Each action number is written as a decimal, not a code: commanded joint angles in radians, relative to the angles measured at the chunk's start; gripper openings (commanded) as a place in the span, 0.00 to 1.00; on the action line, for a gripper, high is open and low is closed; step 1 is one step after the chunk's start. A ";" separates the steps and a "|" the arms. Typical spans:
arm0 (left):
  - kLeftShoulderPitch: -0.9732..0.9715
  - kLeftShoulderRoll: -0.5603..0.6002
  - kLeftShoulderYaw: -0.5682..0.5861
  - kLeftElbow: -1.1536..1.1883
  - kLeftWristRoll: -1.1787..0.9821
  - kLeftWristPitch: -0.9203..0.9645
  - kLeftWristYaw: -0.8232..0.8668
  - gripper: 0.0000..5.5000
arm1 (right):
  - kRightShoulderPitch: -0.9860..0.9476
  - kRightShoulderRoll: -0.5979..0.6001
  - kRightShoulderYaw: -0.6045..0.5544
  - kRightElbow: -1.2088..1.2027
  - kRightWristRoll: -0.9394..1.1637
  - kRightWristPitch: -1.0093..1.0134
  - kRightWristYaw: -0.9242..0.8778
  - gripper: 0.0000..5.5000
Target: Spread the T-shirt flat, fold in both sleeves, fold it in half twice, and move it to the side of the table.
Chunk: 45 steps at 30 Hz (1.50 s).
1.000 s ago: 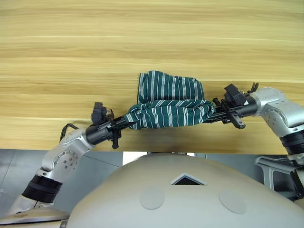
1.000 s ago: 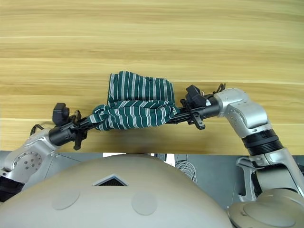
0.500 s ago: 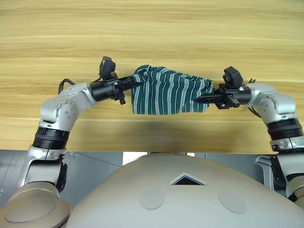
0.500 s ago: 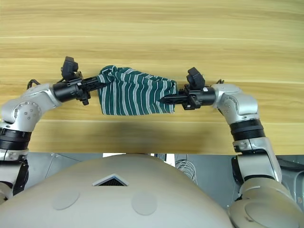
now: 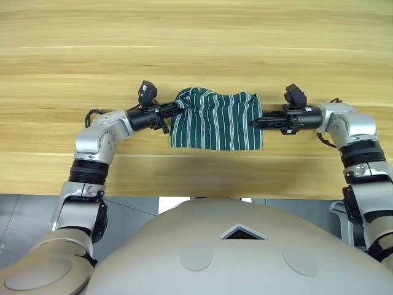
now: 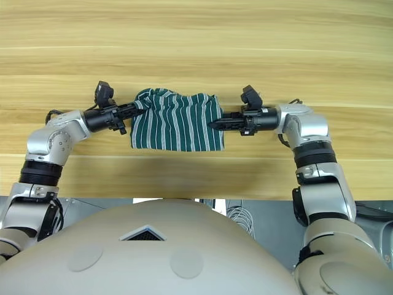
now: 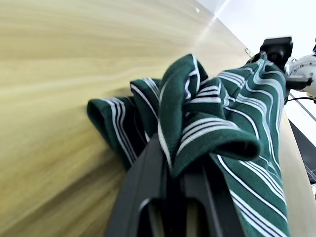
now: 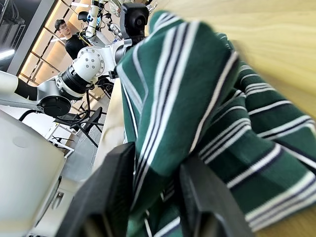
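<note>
Wood-grain table (image 5: 196, 37) is spread across the whole scene, with its near edge running along the bottom of the planks. Over the table, nearer to that edge than to the far side and about midway along it, the T-shirt (image 5: 215, 120) is held as a folded, roughly rectangular bundle of dark green cloth with thin white stripes. It is drawn between the two grippers and is bunched where they hold it, while the rest hangs toward the table's near edge. A band of shadow is cast on the table just nearer than the cloth. In the left wrist view one gathered fold is seen close against the tabletop. Whether the lower hem rests on the table cannot be told.

The left gripper (image 5: 178, 109) is placed above the table at the bundle's left top corner, and its dark fingers (image 7: 140, 197) are pinched on a thin fold of striped fabric. The right gripper (image 5: 254, 123) is placed above the table at the middle of the bundle's right side, slightly nearer to the table's near edge. Its fingers (image 8: 106, 197) are likewise clamped on a wad of the cloth.
</note>
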 commanded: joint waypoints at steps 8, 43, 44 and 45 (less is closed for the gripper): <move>-0.015 -0.026 0.073 -0.034 0.014 -0.003 -0.044 0.23 | -0.052 0.049 -0.034 0.067 -0.055 -0.057 0.021 0.61; 0.260 -0.364 0.503 -0.528 0.141 -0.644 0.442 0.63 | 0.073 0.212 -0.198 -0.647 -0.044 -0.308 -0.350 0.60; 0.265 -0.369 0.498 -0.521 0.154 -0.663 0.446 0.63 | 0.090 0.216 -0.151 -0.667 -0.095 -0.342 -0.369 0.56; 0.269 -0.373 0.494 -0.514 0.161 -0.677 0.450 0.63 | 0.099 0.218 -0.113 -0.677 -0.135 -0.364 -0.388 0.51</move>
